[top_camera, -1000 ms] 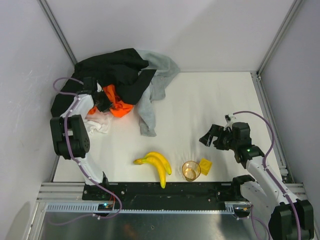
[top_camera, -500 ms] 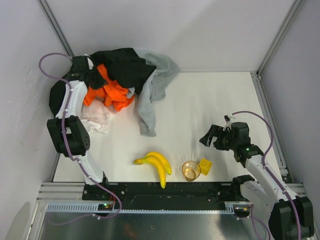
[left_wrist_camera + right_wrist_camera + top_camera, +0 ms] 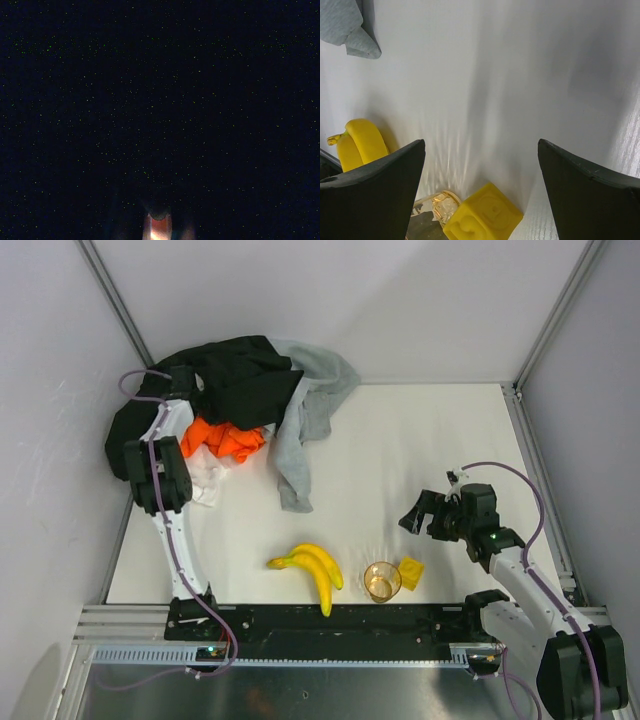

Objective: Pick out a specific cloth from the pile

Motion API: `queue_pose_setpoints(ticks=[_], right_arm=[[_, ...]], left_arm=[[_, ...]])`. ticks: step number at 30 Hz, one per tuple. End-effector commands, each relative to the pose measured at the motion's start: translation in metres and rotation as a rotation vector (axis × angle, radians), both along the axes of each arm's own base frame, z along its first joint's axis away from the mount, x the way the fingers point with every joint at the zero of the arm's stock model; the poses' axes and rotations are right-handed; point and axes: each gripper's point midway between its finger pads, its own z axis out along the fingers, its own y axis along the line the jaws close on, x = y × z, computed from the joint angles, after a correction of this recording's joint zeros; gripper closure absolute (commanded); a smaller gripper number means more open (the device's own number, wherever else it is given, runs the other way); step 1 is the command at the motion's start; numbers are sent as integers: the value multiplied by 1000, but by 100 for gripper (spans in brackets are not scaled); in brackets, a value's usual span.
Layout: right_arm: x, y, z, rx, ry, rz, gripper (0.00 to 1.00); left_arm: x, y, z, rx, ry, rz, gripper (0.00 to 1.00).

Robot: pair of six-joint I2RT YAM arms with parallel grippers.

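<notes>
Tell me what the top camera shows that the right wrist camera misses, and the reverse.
Only the top view: the pile, with the black garment, the orange cloth and the small white cloth at its near edge, plus the left arm stretched into it.
Only the right wrist view: the inner faces of the right gripper, open wide, and the embossed face of the yellow block.
Both: the bananas, the glass, the yellow block and the end of the grey cloth.

Bananas (image 3: 312,568) near a glass (image 3: 381,581) (yellow block (image 3: 410,572) beside).
</notes>
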Motion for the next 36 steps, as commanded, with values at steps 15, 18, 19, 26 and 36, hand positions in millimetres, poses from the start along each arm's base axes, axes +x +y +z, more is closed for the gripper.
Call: queue_pose_setpoints(ticks=[15,18,19,26,36], right_arm=[[6,1,13,-4,-67,20,1],[6,5,18,18,-80,34,1],[6,6,20,24,-86,36,1],[4,6,26,35,-91,15,1],[-2,12,29,44,-85,19,1]], left_arm=[[-20,-32,-21,73,46,-22,78],[-32,-22,19,142,-19,4,45],[-38,-18,32,165,-42,13,35],[-102,-4,101,228,-147,88,1],[-192,-16,123,186,-238,54,0]])
